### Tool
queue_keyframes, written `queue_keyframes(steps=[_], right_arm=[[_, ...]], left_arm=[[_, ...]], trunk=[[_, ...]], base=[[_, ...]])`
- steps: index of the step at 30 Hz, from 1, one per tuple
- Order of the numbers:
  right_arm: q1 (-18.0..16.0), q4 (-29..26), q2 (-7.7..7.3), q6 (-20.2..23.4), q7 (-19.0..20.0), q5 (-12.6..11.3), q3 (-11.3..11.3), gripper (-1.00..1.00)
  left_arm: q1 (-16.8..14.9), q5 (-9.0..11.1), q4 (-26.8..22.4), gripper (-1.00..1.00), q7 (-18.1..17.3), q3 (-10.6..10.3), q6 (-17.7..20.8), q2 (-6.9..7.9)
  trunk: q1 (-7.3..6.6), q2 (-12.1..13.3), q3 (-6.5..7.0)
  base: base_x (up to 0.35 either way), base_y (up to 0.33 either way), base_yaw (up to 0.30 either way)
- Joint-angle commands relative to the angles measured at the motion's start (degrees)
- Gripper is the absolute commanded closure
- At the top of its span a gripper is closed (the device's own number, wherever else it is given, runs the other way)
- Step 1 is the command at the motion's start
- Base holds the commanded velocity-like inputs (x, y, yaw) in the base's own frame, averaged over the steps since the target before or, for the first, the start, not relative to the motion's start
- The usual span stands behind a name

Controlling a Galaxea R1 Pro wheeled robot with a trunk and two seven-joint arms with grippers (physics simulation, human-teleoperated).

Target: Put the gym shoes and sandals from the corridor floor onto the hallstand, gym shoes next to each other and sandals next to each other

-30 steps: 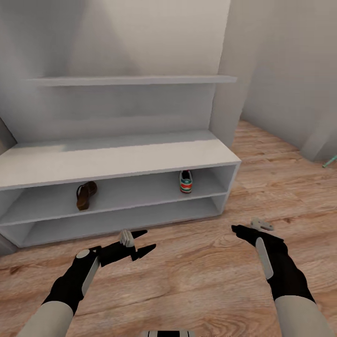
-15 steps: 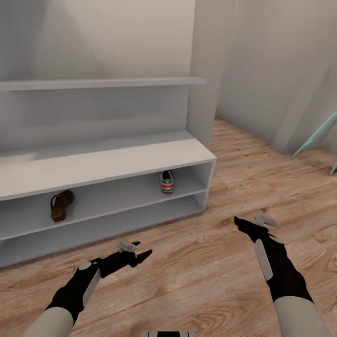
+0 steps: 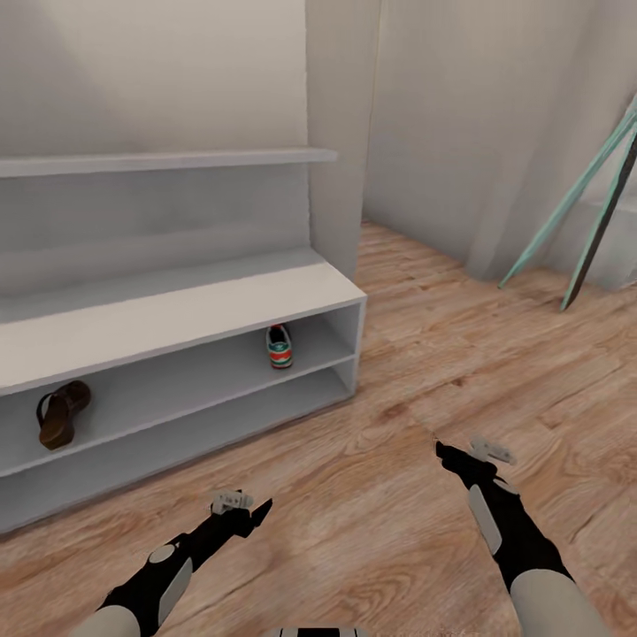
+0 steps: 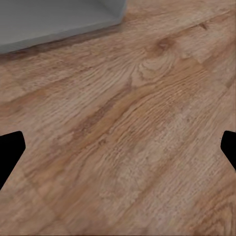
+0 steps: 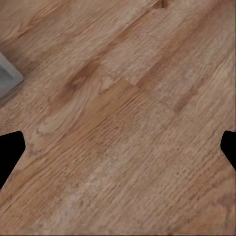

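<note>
The hallstand point(image 3: 221, 305) stands against the wall at the left of the head view, its left end cut off by the picture's edge, so its full width cannot be seen. On its upper open shelf lies one dark brown sandal point(image 3: 60, 413), close to that cut-off edge, and further right, near the unit's right end, one gym shoe point(image 3: 280, 346) seen heel-on, with its green and red bands facing out; its toe is hidden behind its own heel. The lower shelf level is in shadow and partly hidden by the shelf board in front, so little can be made out there. A long wall shelf point(image 3: 177, 161) runs above the broad top. The corridor floor point(image 3: 416, 372) stretches to the right, where thin teal and dark rods point(image 3: 575, 208) lean against the far wall, their upper ends cut off. Both arms hang low over bare planks. The left gripper point(image 3: 243, 509) appears spread: in the left wrist view only the two dark fingertips point(image 4: 10, 152) show at opposite edges, with nothing between them but wood grain. The right gripper point(image 3: 464, 456) likewise has its fingertips point(image 5: 10, 152) far apart at the picture's edges, holding nothing, with a grey corner of the hallstand point(image 5: 7, 73) just showing.
</note>
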Motion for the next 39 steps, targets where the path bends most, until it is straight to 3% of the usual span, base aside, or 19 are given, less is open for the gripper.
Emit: queue_keyframes(steps=[1,30,34,39], right_arm=[[0.0,0.4,-0.02,0.2,-0.2,-0.6,0.1,-1.00],[0.0,2.9,-0.06,0.2,-0.2,-0.6,0.1,-1.00],[0.0,2.9,-0.06,0.2,-0.2,-0.6,0.1,-1.00],[0.0,2.9,-0.06,0.2,-0.2,-0.6,0.1,-1.00]], left_arm=[[0.0,0.4,0.1,-1.00,-0.3,0.2,0.1,-0.05],[0.0,0.5,1.6,-1.00,0.3,0.2,0.0,-0.21],[0.0,0.5,1.6,-1.00,0.3,0.2,0.0,-0.21],[0.0,0.5,1.6,-1.00,0.2,0.2,0.0,-0.21]], trunk=[[-0.01,0.0,-0.04],[-0.01,0.0,-0.32],[-0.12,0.0,0.49],[-0.12,0.0,0.38]], base=[[0.000,0.000,-0.289],[0.000,0.000,-0.292],[0.000,0.000,-0.292],[0.000,0.000,-0.292]])
